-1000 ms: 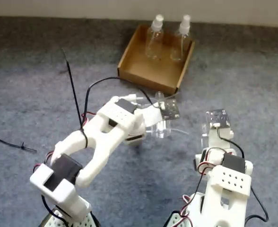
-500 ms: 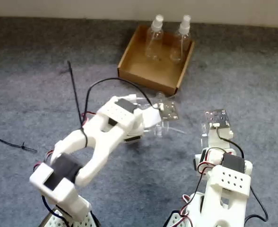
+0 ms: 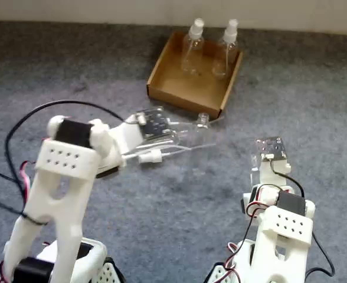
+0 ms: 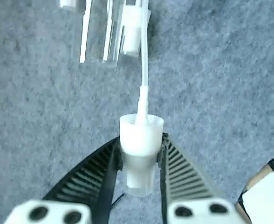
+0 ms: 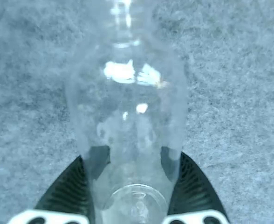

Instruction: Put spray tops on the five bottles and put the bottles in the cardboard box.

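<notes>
The left pincer [image 4: 140, 148] is clamped on a spray top [image 4: 141, 133], whose long dip tube [image 4: 144, 70] points straight ahead, away from the palm. The right pincer [image 5: 133, 156] grips a clear bottle [image 5: 127, 93], neck pointing forward, base nearest the wrist.

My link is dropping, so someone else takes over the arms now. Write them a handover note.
Left gripper: shut on a spray top, its tube pointing away.
Right gripper: shut on an uncapped clear bottle.
Another uncapped bottle lies just in front of the cardboard box.
Done: two capped bottles stand in the box.
Left: cap the held bottle, box it, then do the rest.
</notes>
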{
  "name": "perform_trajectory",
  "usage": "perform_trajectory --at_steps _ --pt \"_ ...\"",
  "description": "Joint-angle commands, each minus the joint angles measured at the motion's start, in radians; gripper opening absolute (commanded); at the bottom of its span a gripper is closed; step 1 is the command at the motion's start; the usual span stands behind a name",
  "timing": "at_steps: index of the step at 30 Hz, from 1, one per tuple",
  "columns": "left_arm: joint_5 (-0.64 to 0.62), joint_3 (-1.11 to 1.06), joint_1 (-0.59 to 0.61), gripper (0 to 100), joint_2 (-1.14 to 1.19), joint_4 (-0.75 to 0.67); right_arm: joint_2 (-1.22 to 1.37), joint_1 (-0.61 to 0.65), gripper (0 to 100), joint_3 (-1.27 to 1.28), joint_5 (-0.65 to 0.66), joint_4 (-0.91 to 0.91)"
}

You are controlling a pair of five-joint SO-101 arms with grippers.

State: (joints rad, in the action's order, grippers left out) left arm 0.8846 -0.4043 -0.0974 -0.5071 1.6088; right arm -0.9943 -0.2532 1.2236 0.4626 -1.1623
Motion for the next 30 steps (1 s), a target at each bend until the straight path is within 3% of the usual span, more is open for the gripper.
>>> perform_trajectory --at_steps 1,5,10,14,20,26,30 --pt "0.106 -0.002 0.125 0 -0.14 0.069 -0.015 -0.004 0.5 -0.027 0.051 -0.041" --pt "0.172 0.004 0.206 0 -0.243 0.072 0.021 0.054 0.5 -0.211 0.101 -0.102" --pt "0.189 0.005 0.219 0 -0.355 0.066 0.259 0.277 0.5 -0.68 0.1 -0.334" --pt "0.184 0.061 0.22 0 -0.387 0.043 0.426 0.464 0.5 -0.967 0.109 -0.321" --pt "0.222 0.237 0.22 0 -0.318 0.044 0.248 0.619 0.5 -0.768 0.279 -0.042" --pt "0.238 0.418 0.242 0 -0.156 0.044 -0.018 0.618 0.5 -0.443 0.342 0.16" --pt "0.345 0.549 0.242 0 -0.073 0.107 -0.145 0.564 0.5 -0.255 0.466 0.216"
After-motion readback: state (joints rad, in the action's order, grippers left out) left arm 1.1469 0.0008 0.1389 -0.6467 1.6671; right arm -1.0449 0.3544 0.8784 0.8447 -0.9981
